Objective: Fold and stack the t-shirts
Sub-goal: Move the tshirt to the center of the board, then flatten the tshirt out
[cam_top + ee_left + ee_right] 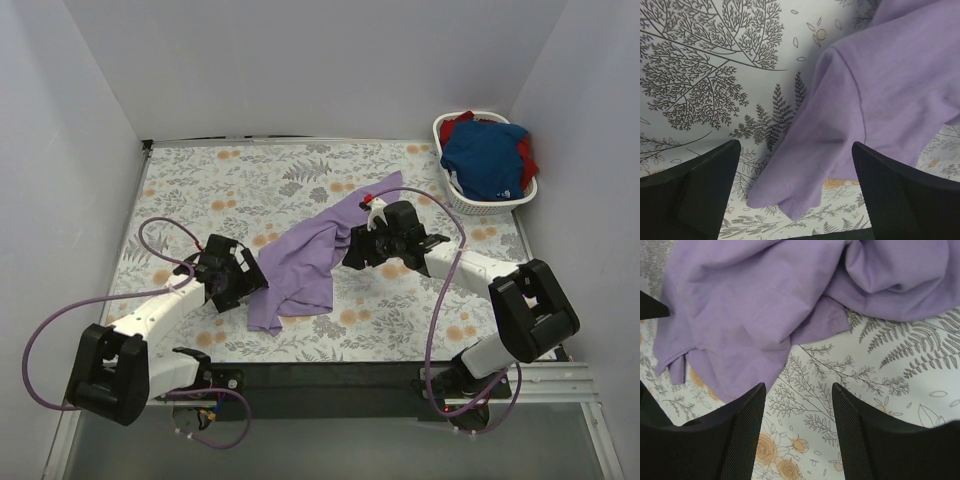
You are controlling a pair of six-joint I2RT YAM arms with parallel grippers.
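The lavender t-shirt (305, 258) lies crumpled in a long diagonal heap on the floral table. My left gripper (247, 284) is open at its lower left edge; in the left wrist view a corner of the shirt (805, 170) lies between the spread fingers (700, 185). My right gripper (352, 252) is open just right of the shirt; its wrist view shows bunched cloth (755, 310) ahead of the fingers (740, 430), which hold nothing. The royal-blue t-shirt (485, 155) and the red one (458, 122) sit in the basket.
The white laundry basket (478, 205) stands at the far right corner by the wall. The floral tablecloth (190, 190) covers the table. White walls close in the left, back and right sides. Purple cables loop beside both arms.
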